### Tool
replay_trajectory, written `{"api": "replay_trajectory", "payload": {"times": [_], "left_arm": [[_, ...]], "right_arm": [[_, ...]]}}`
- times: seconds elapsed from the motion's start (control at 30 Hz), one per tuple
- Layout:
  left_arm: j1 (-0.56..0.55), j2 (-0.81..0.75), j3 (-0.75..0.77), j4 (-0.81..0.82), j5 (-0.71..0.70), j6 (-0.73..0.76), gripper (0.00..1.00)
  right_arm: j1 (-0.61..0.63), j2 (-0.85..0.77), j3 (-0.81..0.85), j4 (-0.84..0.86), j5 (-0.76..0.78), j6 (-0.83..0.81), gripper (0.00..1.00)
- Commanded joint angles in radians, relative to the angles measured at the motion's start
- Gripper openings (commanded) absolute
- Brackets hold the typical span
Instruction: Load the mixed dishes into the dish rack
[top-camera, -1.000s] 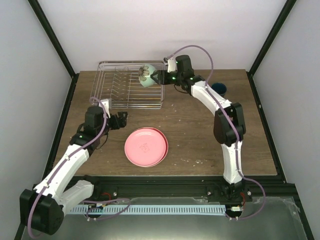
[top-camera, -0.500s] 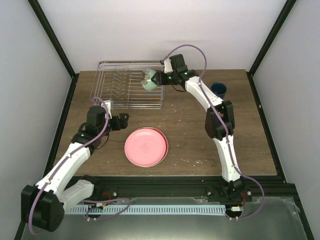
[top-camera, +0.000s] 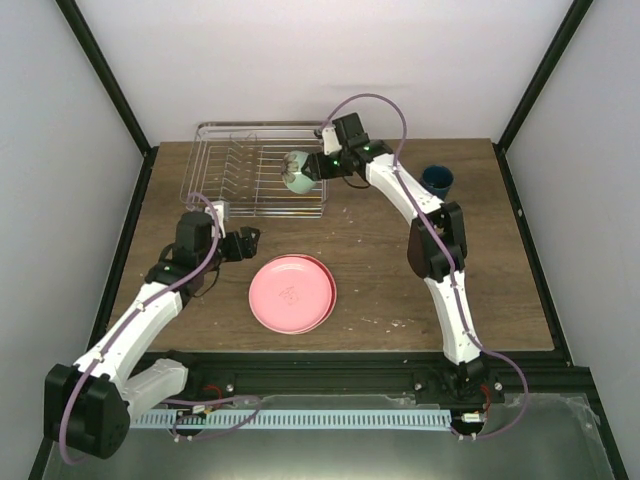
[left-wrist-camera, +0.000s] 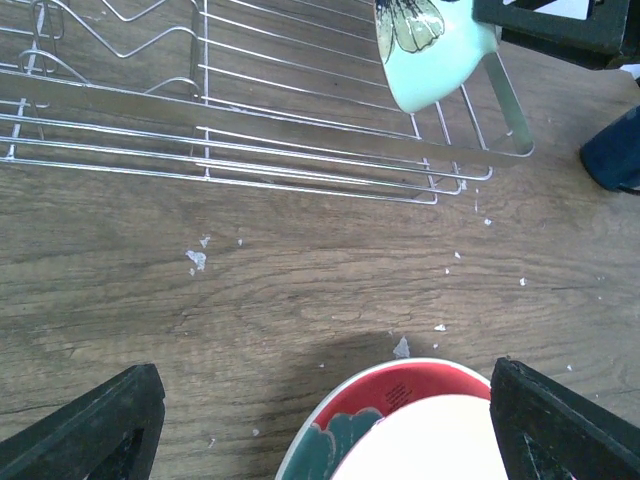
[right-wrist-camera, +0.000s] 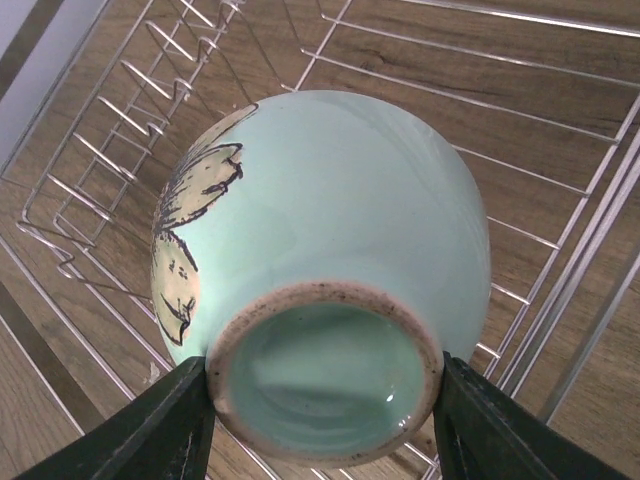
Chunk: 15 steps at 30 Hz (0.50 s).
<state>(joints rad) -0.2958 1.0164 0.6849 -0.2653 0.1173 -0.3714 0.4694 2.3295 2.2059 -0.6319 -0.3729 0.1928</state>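
Bench (top-camera: 400, 290): brown wood-grain top with pale specks. Rack (top-camera: 250, 212): silver wire, rectangular, at the far left of the bench, tines upright in its left half, no dish resting in it. Bowl (right-wrist-camera: 330, 250): pale mint-green with a dark-outlined cream flower on its side, tipped over with its unglazed foot ring facing the right wrist camera, raised over the right end of the rack; whether it touches the wires cannot be told. Right pincer (top-camera: 312, 168): reaching in from the right, grasping the bowl, one finger on each side of it near the foot. Pink plate (top-camera: 292, 292): flat on the bench, near centre, well apart from the rack, topmost of a stack. Floral plate (left-wrist-camera: 385, 395): red-and-teal rim showing under the pale upper plate in the left wrist view. Cup (top-camera: 437, 178): dark blue, upright at the far right of the bench, apart from the rack. Left pincer (top-camera: 246, 242): released, jaws wide, holding nothing, high over bare bench between the rack and the plate stack, pointing right.
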Motion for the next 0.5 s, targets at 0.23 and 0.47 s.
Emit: {"api": "replay_trajectory", "payload": {"times": [0.23,0.47], "left_arm": [[0.004,0.030,0.008,0.017,0.039,-0.014,0.90],[0.003,0.037,0.007,0.020,0.041,-0.011,0.90]], "right_arm": [[0.018,0.007,0.080,-0.028,0.038,-0.061,0.57],[0.032,0.028,0.093,-0.062,0.041,-0.085,0.57]]}}
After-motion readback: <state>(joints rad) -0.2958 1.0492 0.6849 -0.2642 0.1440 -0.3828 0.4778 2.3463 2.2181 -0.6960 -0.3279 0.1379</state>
